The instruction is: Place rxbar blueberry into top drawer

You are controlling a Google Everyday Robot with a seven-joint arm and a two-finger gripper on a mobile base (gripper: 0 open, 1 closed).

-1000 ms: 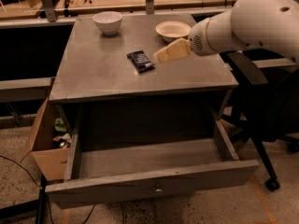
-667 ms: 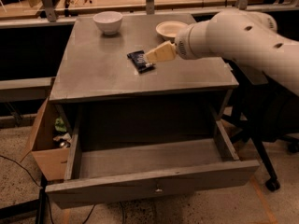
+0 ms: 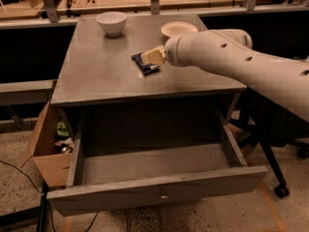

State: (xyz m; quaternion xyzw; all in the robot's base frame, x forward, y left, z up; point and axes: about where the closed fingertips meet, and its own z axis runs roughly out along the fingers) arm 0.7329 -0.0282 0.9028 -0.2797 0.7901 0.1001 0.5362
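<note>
The rxbar blueberry (image 3: 144,65), a small flat bar in a dark navy wrapper, lies on the grey cabinet top (image 3: 101,71) near its middle. My gripper (image 3: 152,56) reaches in from the right on a white arm and sits right over the bar's right end, partly covering it. The top drawer (image 3: 154,195) is pulled wide open below the cabinet top, with a small metal knob at the centre of its front panel. Its inside shows nothing in it.
A white bowl (image 3: 111,23) stands at the back left of the cabinet top and a shallow cream bowl (image 3: 178,29) at the back right. A brown cardboard box (image 3: 46,151) with clutter sits on the floor at the left. A wheeled office chair is at the right.
My gripper and arm have moved left across the cabinet top, from beside the cream bowl to over the bar. The bar and the drawer have not moved.
</note>
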